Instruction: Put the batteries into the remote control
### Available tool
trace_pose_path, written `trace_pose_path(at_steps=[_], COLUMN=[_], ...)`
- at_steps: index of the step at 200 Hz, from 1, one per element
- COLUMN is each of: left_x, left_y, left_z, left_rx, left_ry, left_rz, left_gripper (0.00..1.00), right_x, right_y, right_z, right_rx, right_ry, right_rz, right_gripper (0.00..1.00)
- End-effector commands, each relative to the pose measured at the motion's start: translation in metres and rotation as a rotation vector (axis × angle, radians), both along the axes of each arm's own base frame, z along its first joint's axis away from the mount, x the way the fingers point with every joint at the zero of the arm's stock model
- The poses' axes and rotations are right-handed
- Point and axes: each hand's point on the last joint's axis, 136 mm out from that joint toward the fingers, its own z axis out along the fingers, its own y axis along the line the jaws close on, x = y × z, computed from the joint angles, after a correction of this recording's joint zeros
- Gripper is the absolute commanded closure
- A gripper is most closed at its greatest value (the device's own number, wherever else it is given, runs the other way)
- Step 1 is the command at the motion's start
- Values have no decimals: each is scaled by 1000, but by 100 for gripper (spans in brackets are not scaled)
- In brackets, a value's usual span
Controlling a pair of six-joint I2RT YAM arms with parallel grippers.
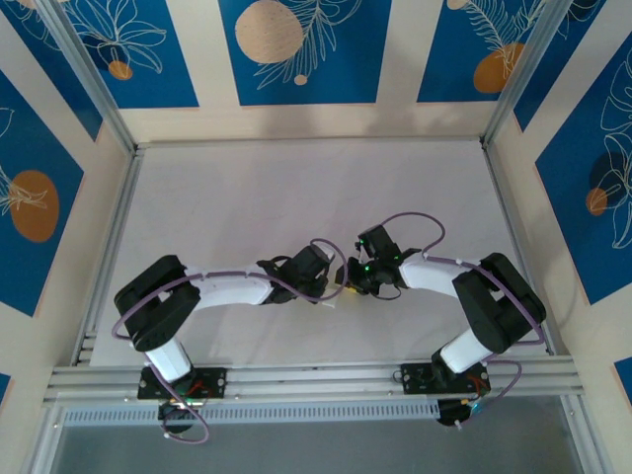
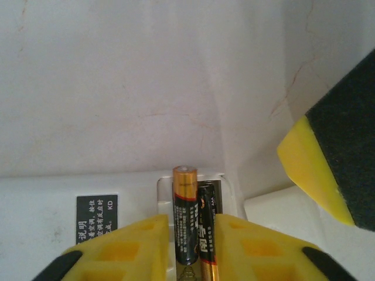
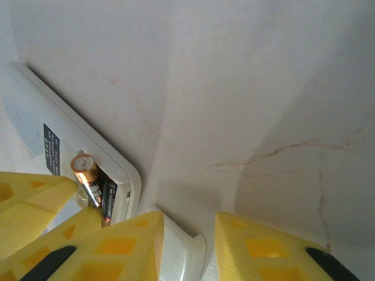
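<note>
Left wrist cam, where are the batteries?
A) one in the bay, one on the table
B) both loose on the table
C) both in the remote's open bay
C: the two batteries lie side by side in the open bay of the remote control. None lies on the table around it.

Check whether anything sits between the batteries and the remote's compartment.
Nothing visible does. Both batteries already lie in the compartment of the remote control, flanked by the left gripper; one gold end looks raised.

Overhead looks down; close wrist views share batteries (image 2: 193,228).
</note>
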Motion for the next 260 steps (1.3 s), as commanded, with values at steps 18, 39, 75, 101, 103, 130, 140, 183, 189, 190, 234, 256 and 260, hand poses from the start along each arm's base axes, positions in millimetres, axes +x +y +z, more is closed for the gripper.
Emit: trace_pose_path(at_steps=[18,39,75,101,103,130,140,183,189,190,234,256,260], left_x=[-6,-6,-5,-9,-10,-21,-25,-33,-33,-33,-35,-35,-35], left_y=[-1,0,9,21,22,32,34,32,31,32,28,28,28], left_z=[-1,5,32,41,41,27,21,0,-2,-3,-21,-25,-26], left_rx=[-1,-7,-45,-66,-65,-80,-93,-151,-151,-150,-150,-145,-144], left_ry=[8,0,-32,-31,-29,16,34,82,87,89,115,123,122], left_rz=[-14,-8,31,68,68,98,107,127,126,126,127,130,131], left_gripper=[67,67,67,80,80,91,98,100,100,100,100,100,100], right_x=[-8,-7,2,13,14,24,26,37,38,38,41,40,39], right_y=[2,4,12,21,22,34,37,49,50,50,49,51,51], right_z=[-6,-4,14,29,30,33,32,30,29,29,24,23,23], right_rx=[5,12,44,54,56,60,57,34,31,30,10,13,13], right_ry=[34,28,-32,-76,-78,-85,-82,-81,-81,-82,-75,-70,-68], right_rz=[7,12,51,86,89,119,128,159,160,161,166,174,176], right_gripper=[70,70,70,72,72,79,79,80,80,80,81,82,82])
